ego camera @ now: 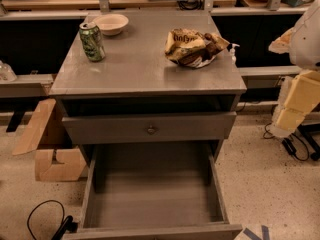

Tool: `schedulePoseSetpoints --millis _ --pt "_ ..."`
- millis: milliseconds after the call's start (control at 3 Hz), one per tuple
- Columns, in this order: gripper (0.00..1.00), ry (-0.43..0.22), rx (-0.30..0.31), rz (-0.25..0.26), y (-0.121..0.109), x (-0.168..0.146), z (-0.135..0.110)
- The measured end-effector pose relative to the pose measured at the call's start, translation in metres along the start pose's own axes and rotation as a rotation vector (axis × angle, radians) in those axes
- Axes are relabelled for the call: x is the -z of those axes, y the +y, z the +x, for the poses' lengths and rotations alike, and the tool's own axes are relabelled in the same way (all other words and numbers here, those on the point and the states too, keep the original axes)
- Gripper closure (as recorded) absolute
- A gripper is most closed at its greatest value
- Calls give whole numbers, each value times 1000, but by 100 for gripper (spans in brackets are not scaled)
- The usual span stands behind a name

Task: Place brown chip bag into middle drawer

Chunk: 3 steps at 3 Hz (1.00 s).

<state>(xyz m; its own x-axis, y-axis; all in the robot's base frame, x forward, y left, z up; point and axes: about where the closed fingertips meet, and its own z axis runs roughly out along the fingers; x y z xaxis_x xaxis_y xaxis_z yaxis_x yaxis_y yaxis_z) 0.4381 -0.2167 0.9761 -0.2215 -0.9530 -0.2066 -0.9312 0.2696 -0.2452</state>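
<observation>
The grey bench fills the middle of the camera view, its flat top carrying three things. Below the top, the middle drawer stands pulled far out toward the camera, a wide, deep grey box with a plain floor and low side walls; nothing lies in it. Above it sits a shallower drawer front with a small round knob, drawn out only a little, leaving a dark gap under the bench top.

The robot's arm enters at the right edge, pale and yellow-lit, hanging beside the bench's right side. The gripper is at its lower end, off the bench, higher than the bench top and well apart from everything on top; I cannot tell whether it is open or closed.

Pieces of cardboard lean on the speckled floor left of the bench.

The brown chip bag lies crumpled on the bench top, in the right rear part, near the right edge. The small beige bowl sits at the left rear, and the green can stands upright just in front of it, near the left edge. A black cable loops on the floor at the lower left.
</observation>
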Motion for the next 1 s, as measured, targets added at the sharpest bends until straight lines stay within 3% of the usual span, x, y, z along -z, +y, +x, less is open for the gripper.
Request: schedulePoseSetpoints --millis 333,667,1000 --pt "0 0 0 0 0 0 0" --pt "0 37 8 60 -22 -15 3" --pt "0 85 39 208 -78 -44 19"
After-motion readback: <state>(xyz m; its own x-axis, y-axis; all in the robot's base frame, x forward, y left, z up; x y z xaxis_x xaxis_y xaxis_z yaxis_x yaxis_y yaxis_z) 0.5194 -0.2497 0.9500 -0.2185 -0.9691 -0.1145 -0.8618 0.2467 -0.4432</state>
